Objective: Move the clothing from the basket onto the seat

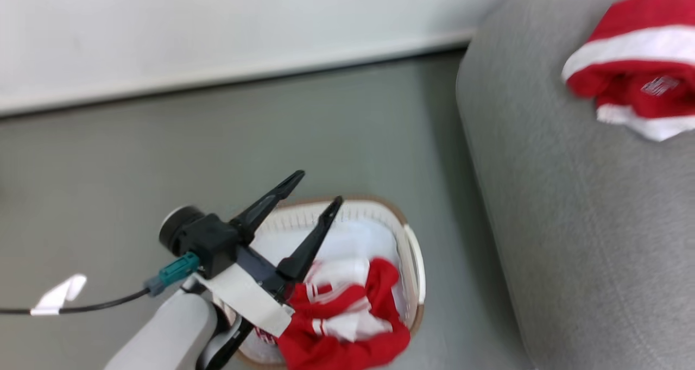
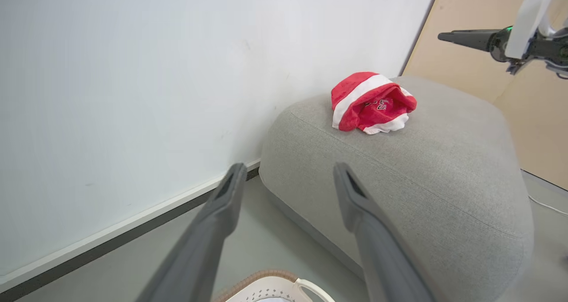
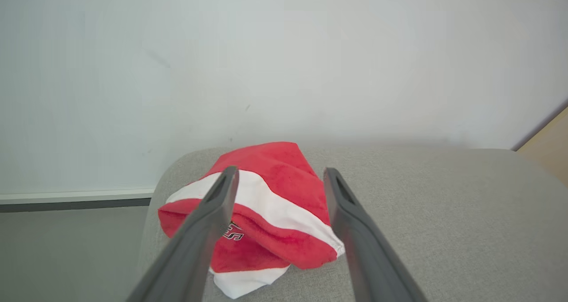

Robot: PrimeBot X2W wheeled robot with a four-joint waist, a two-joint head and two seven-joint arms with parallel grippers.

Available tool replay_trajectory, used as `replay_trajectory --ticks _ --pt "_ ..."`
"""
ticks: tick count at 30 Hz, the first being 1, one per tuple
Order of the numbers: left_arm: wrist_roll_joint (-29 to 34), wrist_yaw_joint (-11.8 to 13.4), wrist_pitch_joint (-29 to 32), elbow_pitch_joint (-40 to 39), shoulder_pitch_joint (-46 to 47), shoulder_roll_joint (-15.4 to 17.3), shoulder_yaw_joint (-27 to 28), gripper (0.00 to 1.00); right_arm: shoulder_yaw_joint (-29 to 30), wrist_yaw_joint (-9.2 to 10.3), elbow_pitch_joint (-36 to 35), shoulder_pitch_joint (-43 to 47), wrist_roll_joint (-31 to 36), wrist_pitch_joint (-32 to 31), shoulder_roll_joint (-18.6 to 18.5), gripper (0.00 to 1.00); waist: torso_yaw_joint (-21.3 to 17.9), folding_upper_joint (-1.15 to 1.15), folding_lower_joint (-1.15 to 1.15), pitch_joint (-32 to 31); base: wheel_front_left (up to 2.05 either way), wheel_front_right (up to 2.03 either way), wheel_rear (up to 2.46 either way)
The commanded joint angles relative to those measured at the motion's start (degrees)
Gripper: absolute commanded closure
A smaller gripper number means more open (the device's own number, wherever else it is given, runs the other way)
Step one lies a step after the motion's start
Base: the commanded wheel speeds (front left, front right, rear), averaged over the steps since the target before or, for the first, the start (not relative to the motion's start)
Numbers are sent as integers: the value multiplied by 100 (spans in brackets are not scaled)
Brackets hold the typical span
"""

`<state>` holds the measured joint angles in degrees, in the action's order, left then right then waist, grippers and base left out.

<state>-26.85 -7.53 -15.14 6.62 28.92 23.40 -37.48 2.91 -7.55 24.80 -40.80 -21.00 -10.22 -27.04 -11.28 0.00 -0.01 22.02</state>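
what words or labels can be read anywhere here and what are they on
red garment on the sofa: small white dark-edged lettering, partly folded under, maybe ending "ES"; not legible for sure.
red garments in the basket: too blurred, nothing readable.
white tag on the cable: no writing shows.

A plain matte white wall (image 1: 217,17) runs behind the scene, ending in a white skirting strip (image 1: 244,74) with a dark line beneath. The smooth grey-green floor (image 1: 136,163) lies in soft, even light. A large grey fabric-upholstered sofa with rounded edges (image 1: 570,239) stands near the wall, and a pale tan wooden panel (image 2: 452,9) rises beyond it.
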Motion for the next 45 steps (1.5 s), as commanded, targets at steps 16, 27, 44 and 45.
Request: replay_trajectory --ticks 16,27,44,45 --pt "232 261 -1 667 -1363 -737 1729 0 -1008 12 -1182 1845 -1266 978 254 0 571 0 1 -2202 0 0 0" --pt "687 353 -1 806 -2305 -1004 2951 0 -1028 12 -1222 3356 -552 2365 1207 0 747 0 1 -2417 0 0 0" --pt "1408 29 -1 722 -2959 -1776 4182 0 -852 12 -1233 3970 291 2544 2117 0 721 0 1 -2386 0 0 0" --pt "1444 19 -1 728 -2939 -1802 4189 0 -855 12 -1219 3950 285 2544 2132 0 721 0 1 -2381 0 0 0"
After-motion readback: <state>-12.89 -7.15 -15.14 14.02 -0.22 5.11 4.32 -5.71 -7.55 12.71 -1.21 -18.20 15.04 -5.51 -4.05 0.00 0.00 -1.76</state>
